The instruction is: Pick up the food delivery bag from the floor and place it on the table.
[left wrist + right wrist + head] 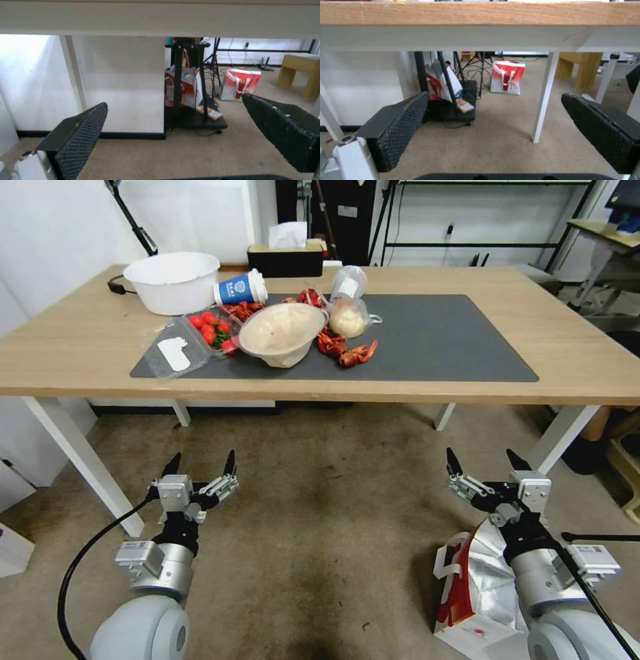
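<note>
Right at the robot's base, low on its right side, the bag (477,597) stands on the floor (320,553) with its mouth gaping, foil lining showing and a white strap drooping over the red side. It sits partly under the right arm, so that arm looks the natural one to go down for it. The right gripper (485,461) hovers above and just ahead of the bag, fingers spread wide, holding nothing and pointing towards the table's (587,367) edge rather than down. The left gripper (200,464) mirrors it across the stained carpet, also splayed open and empty, well apart from the bag. Both seem held in a ready pose, level with the space under the table. Nothing has been lifted yet, I'd judge. The mat's (460,347) left half is crowded with a bowl (281,332), crayfish (350,352) and tomatoes (212,329); its right half is bare, a likely landing spot.
</note>
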`<state>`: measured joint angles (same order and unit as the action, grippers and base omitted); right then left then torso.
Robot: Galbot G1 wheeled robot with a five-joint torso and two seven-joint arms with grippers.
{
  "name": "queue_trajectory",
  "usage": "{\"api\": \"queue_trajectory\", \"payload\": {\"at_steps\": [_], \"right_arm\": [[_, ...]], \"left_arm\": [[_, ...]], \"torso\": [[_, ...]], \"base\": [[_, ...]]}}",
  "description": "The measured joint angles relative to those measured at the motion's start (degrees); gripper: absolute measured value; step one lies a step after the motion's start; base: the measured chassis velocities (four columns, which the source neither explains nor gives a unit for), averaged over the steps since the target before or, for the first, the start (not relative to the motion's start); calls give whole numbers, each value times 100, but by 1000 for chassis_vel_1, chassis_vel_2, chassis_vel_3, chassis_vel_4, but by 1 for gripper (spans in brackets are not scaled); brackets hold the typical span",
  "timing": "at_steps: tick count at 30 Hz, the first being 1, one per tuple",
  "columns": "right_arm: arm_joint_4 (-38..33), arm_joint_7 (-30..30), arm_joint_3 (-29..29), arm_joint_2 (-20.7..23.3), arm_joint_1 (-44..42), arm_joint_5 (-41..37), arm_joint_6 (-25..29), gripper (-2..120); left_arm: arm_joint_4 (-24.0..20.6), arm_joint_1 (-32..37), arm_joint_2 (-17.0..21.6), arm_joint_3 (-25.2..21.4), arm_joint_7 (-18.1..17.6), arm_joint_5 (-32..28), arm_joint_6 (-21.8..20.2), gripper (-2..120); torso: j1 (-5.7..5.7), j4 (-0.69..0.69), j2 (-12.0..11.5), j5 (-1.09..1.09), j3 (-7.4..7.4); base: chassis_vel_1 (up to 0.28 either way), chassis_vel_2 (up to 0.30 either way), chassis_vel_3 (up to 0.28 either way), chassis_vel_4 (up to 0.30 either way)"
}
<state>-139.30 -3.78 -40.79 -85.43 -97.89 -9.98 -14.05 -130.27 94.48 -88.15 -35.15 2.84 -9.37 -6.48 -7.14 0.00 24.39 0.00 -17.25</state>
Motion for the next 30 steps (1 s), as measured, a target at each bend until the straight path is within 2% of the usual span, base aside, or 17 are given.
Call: {"api": "queue_trajectory", "payload": {"at_steps": [10,12,30], "right_arm": [[2,7,-2,4,-2,-1,8,100],[-2,20,-19,16,-11,-15,16,100],[-5,45,-26,25,2,-50,30,100]], "left_arm": [[12,-8,-2,1,6,-3,16,100],[14,-5,12,8,13,-4,27,100],[63,72,47,32,59,-8,253,100]], "torso": [[80,0,-226,0,144],[126,0,-382,0,256],[245,0,-765,0,520]], "base": [[0,0,0,0],[0,0,0,0],[0,0,0,0]]}}
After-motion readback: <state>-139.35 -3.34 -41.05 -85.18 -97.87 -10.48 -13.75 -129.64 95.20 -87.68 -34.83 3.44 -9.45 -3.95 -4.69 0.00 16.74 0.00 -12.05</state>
